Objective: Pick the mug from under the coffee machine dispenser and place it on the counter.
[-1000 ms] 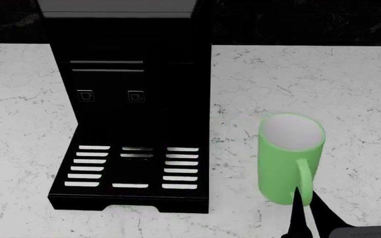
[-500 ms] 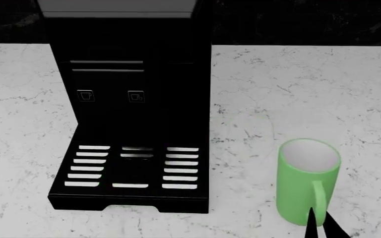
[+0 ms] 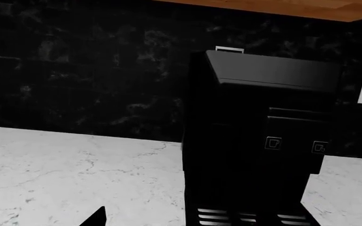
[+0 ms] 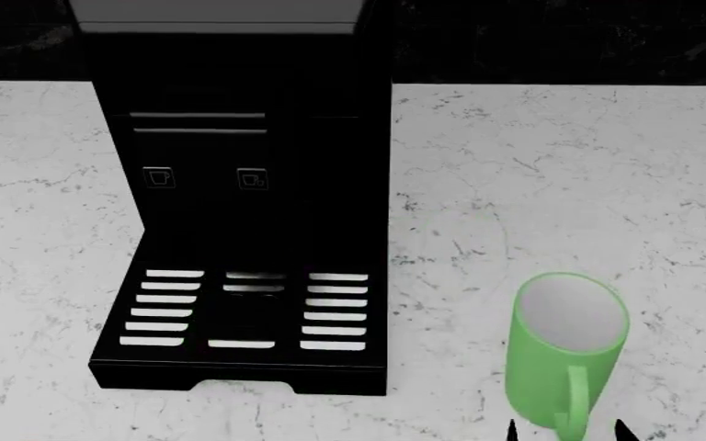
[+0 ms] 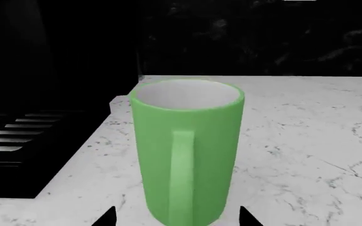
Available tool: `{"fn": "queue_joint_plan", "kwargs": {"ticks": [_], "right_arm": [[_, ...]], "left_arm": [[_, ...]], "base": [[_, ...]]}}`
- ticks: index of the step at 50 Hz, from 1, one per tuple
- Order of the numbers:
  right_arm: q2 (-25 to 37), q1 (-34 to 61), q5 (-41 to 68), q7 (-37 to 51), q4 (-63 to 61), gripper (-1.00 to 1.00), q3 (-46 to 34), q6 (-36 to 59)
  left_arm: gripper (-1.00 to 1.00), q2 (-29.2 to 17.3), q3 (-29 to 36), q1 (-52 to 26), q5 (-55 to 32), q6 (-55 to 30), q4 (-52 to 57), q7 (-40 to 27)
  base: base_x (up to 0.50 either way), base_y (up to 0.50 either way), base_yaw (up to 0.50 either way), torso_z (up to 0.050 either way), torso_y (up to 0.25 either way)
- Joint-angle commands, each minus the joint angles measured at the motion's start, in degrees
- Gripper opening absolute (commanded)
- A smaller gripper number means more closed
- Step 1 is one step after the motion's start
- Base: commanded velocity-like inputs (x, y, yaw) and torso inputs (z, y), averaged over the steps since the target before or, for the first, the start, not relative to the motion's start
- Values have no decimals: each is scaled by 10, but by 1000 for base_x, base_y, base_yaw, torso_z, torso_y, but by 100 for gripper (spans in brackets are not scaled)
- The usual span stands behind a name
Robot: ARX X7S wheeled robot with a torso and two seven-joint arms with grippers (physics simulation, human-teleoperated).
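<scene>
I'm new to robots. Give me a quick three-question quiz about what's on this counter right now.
1. True or false: the mug stands on the drip tray of the coffee machine.
2. Which way does the mug's handle face? A) toward the machine B) toward the right hand
3. What colour is the mug's inside?

Key: 1 false, it is on the counter beside the machine; 2 B; 3 pale white-grey.

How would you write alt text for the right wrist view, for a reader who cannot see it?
A tall light-green mug stands upright on the white marble counter, its loop handle facing the camera. The two dark fingertips of the right gripper show spread apart on either side of the mug's base. The black coffee machine's slotted drip tray lies beside the mug.
</scene>
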Motion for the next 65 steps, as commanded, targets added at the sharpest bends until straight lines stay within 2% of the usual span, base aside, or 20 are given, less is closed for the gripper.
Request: {"fn": "queue_joint_plan", "kwargs": {"ticks": [1, 13, 22, 27, 31, 38, 44, 54, 65], "right_arm": [[-4, -23, -2, -1, -10, 100, -14, 17], [38, -11, -30, 48, -99, 100, -21, 58], [152, 31, -76, 92, -224, 100, -12, 86], [185, 48, -85, 93, -261, 100, -8, 108], [206, 63, -88, 91, -287, 100, -1, 123], [286, 100, -93, 75, -363, 100, 21, 159], [320, 114, -97, 70, -397, 100, 34, 182], [322, 158, -73, 89, -447, 100, 80, 247], [322, 202, -37, 105, -509, 100, 126, 323]], "left_arm": [[100, -4, -2, 0, -1, -3, 2, 3], [100, -6, -7, -4, -10, -4, 1, 8], [100, -7, -8, 2, -11, -1, -8, 13], [100, -39, -10, -24, -39, -3, -15, 43], [100, -37, -10, -19, -34, -2, -18, 40], [100, -46, -12, -24, -38, -8, -13, 45], [100, -54, -15, -31, -39, -12, -9, 55], [100, -108, -32, -87, -92, -69, 3, 119], [100, -148, -59, -117, -116, -115, 19, 148]], "base": [[0, 0, 0, 0, 0], [0, 0, 0, 0, 0], [0, 0, 0, 0, 0], [0, 0, 0, 0, 0], [0, 0, 0, 0, 0], [0, 0, 0, 0, 0], [0, 0, 0, 0, 0], [0, 0, 0, 0, 0], [0, 0, 0, 0, 0]]}}
